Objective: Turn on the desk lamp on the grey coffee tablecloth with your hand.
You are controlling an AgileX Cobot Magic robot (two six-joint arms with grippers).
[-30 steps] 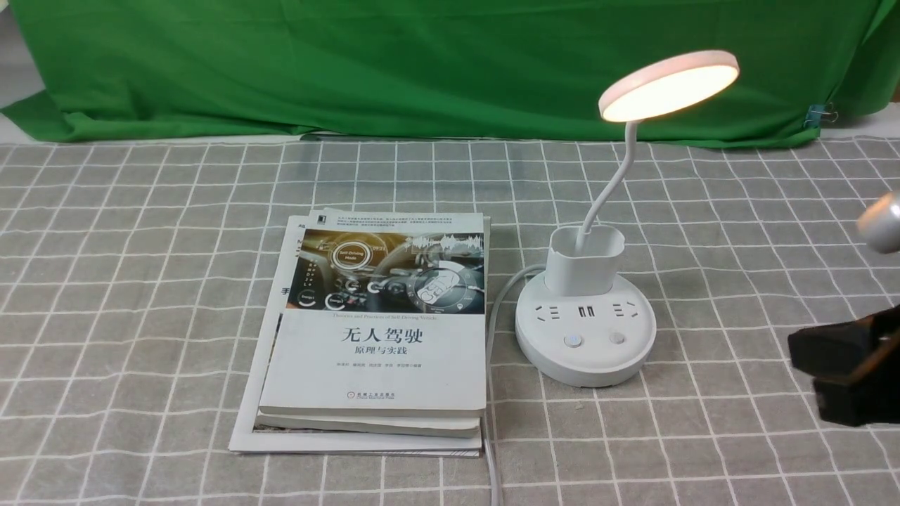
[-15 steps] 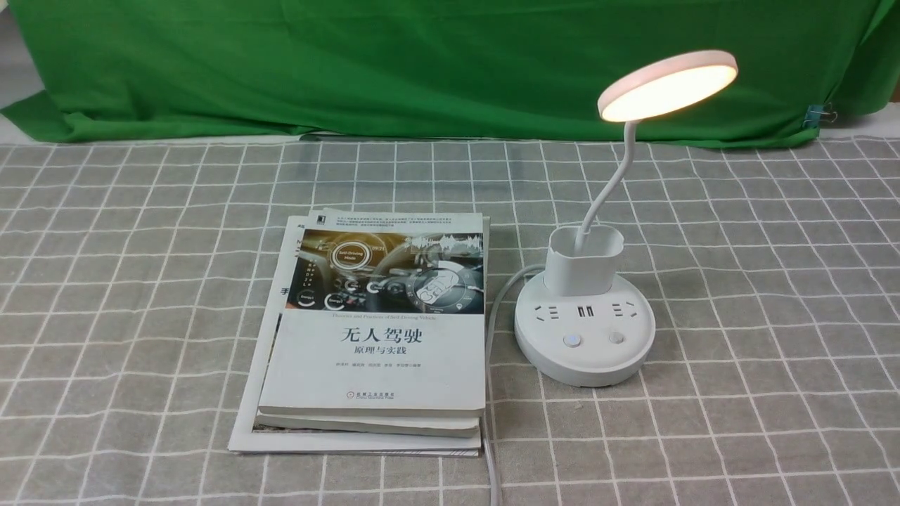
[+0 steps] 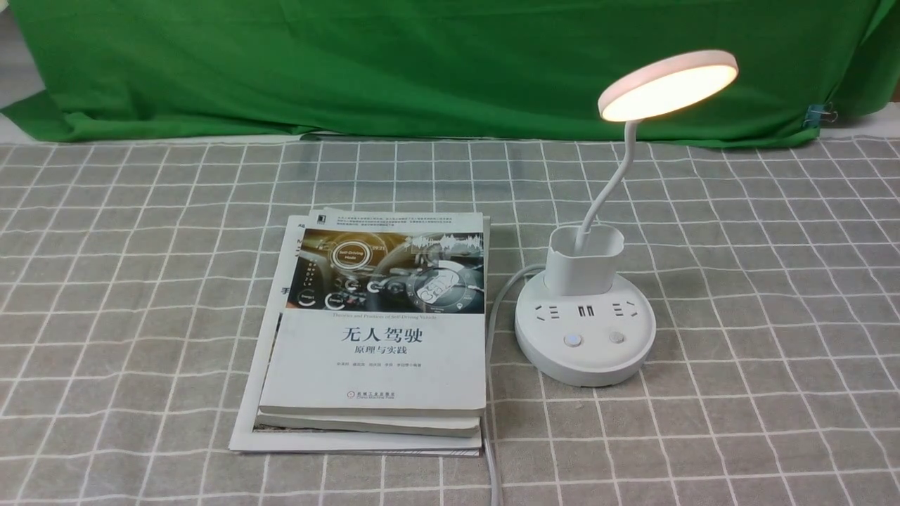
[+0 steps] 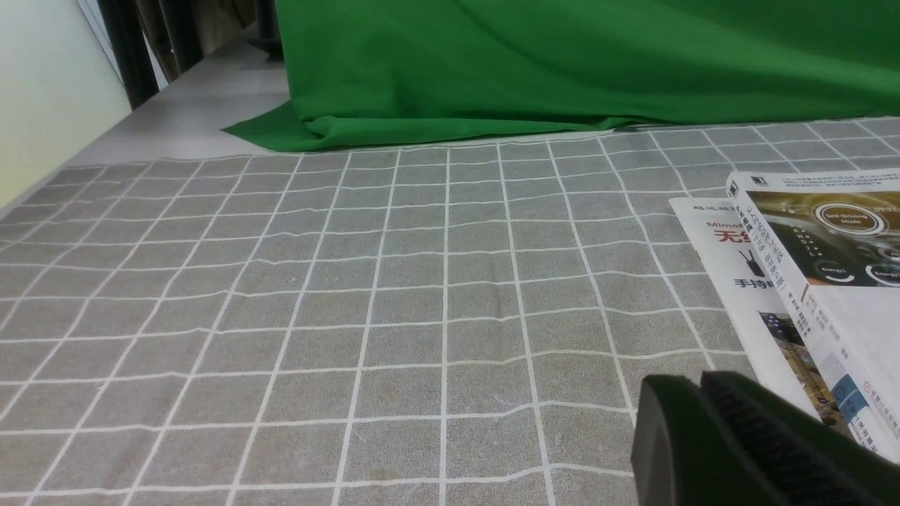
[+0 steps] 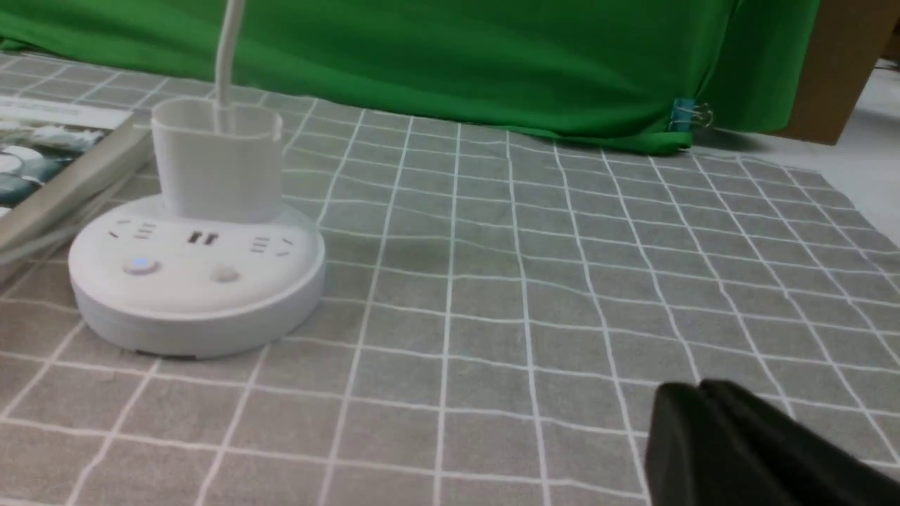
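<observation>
The white desk lamp [image 3: 585, 330] stands on the grey coffee tablecloth [image 3: 759, 295], right of centre. Its round head [image 3: 668, 83] glows warm white. A button on its base is lit. The lamp base also shows in the right wrist view [image 5: 197, 274], with a blue-lit button. No arm shows in the front view. My right gripper [image 5: 699, 393] is shut and empty, low over the cloth and apart from the base, on the side away from the books. My left gripper [image 4: 699, 383] is shut and empty, over the cloth beside the books.
A stack of books [image 3: 380, 330] lies left of the lamp, also in the left wrist view [image 4: 823, 281]. The lamp's white cord [image 3: 492, 337] runs between books and base toward the front edge. A green backdrop cloth [image 3: 422, 63] hangs behind, with a clip [image 3: 819, 114].
One second ago my right arm's end showed at the front view's right edge; it has withdrawn out of that view. The lamp stays lit throughout.
</observation>
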